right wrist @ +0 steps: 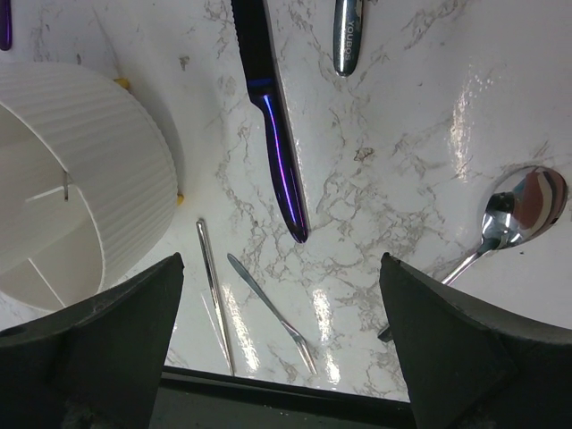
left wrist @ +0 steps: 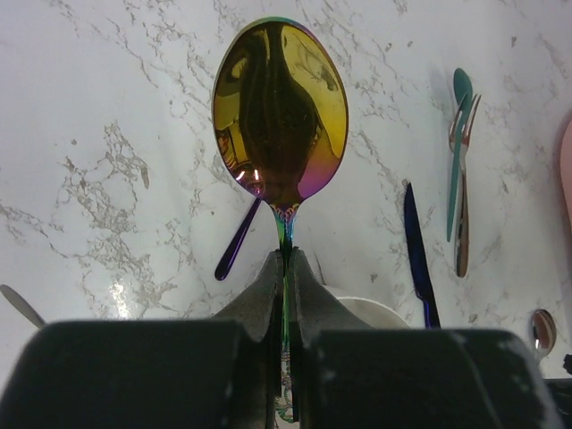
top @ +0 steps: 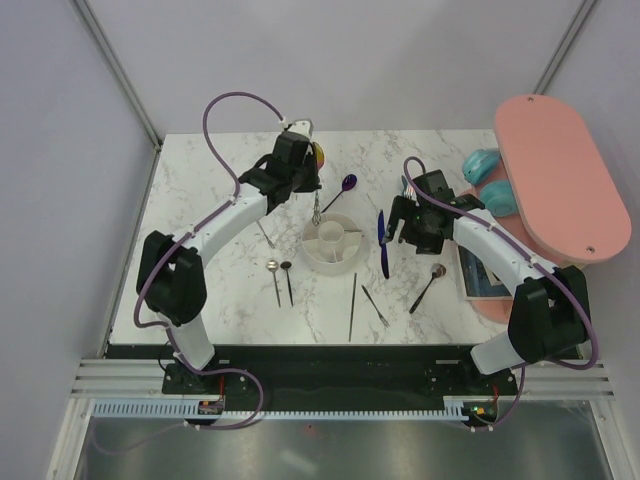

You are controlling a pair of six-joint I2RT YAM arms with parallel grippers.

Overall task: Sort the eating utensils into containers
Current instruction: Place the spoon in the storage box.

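My left gripper (top: 300,172) (left wrist: 288,255) is shut on the thin handle of a gold-bowled spoon (top: 319,156) (left wrist: 280,112), held above the far rim of the white divided container (top: 335,241) (right wrist: 98,170). My right gripper (top: 402,226) (right wrist: 279,268) stands open and empty just right of the container, above a blue knife (top: 382,243) (right wrist: 277,152). On the table lie a purple spoon (top: 345,184), two small spoons (top: 280,280), a stick (top: 353,305) (right wrist: 213,295), a little fork (top: 376,306) (right wrist: 268,308) and a silver spoon (top: 430,285) (right wrist: 523,201).
A large pink oval board (top: 560,175) overhangs the table's right side, with two teal objects (top: 490,180) beside it and a flat printed item (top: 480,275) below. A teal spoon and a fork (left wrist: 458,152) lie by the right arm. The table's front edge (right wrist: 268,384) is close.
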